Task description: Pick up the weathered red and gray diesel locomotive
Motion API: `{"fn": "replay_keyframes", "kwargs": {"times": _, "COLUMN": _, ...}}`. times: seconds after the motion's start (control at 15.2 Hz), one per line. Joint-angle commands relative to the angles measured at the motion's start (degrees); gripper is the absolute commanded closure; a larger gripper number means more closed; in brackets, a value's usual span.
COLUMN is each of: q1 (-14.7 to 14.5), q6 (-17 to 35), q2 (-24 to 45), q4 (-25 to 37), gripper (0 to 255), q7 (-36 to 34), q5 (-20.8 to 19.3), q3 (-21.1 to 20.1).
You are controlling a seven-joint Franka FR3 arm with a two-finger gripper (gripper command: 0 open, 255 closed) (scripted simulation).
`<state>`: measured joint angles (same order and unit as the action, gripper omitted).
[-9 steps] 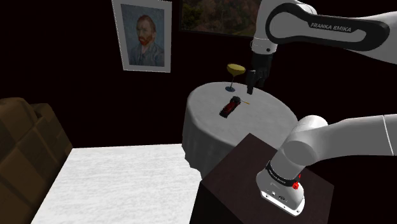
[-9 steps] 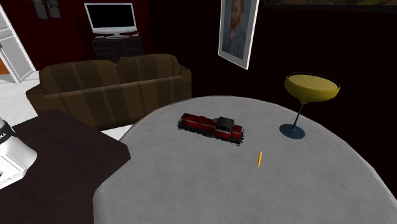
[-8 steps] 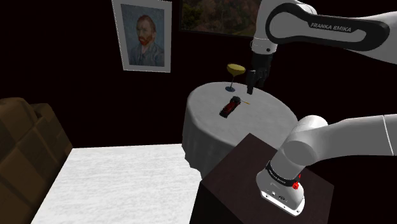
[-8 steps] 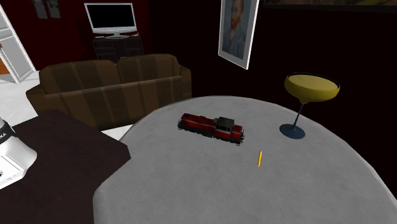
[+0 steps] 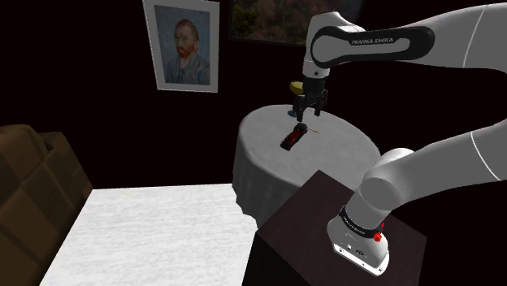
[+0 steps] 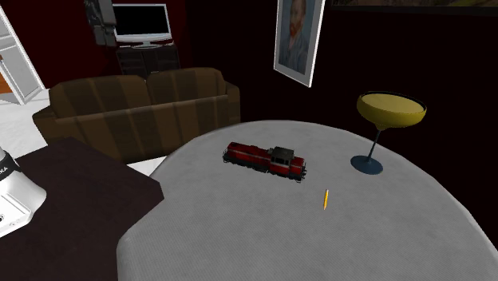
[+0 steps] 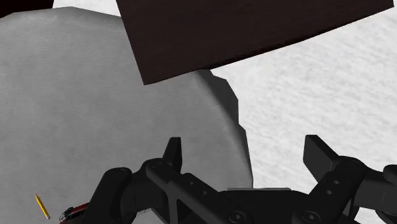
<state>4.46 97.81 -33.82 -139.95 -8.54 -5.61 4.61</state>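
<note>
A round table (image 6: 239, 231) under a grey cloth stands in a dim room with a brown sofa (image 6: 144, 100), a television (image 6: 141, 21), a framed portrait (image 5: 183, 45) on the dark wall and a pale floor (image 5: 154, 236). On the cloth are a red and grey locomotive (image 6: 266, 160), a stemmed glass (image 6: 389, 120) at its 2 o'clock and a small yellow pencil (image 6: 326, 199) at its 4 o'clock.

The white arm (image 5: 382, 41) rises from the dark stand (image 5: 317, 219), arches across the top of the shoulder view and turns its hand down over the table. The gripper (image 7: 244, 147) hangs above the cloth with its fingers spread wide, clasping nothing. In the shoulder view the locomotive lies at the gripper's 7 o'clock, close below and not touched.
</note>
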Motion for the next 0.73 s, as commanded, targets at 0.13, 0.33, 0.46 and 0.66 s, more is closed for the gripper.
{"fn": "replay_keyframes", "kwargs": {"times": 0.13, "q1": 1.8, "q6": 6.7, "q2": 8.6, "q4": 2.0, "gripper": 0, "q7": -4.4, "q5": 0.1, "q3": 0.9}}
{"fn": "replay_keyframes", "kwargs": {"times": 0.33, "q1": 3.1, "q6": 11.0, "q2": 15.0, "q4": 4.2, "gripper": 0, "q7": -7.4, "q5": 0.2, "q3": 1.7}}
{"fn": "replay_keyframes", "kwargs": {"times": 0.46, "q1": 3.9, "q6": 13.5, "q2": 19.3, "q4": 6.0, "gripper": 0, "q7": -9.3, "q5": 0.4, "q3": 2.3}}
{"fn": "replay_keyframes", "kwargs": {"times": 0.66, "q1": 5.0, "q6": 16.9, "q2": 25.6, "q4": 9.0, "gripper": 0, "q7": -11.9, "q5": 0.9, "q3": 3.4}}
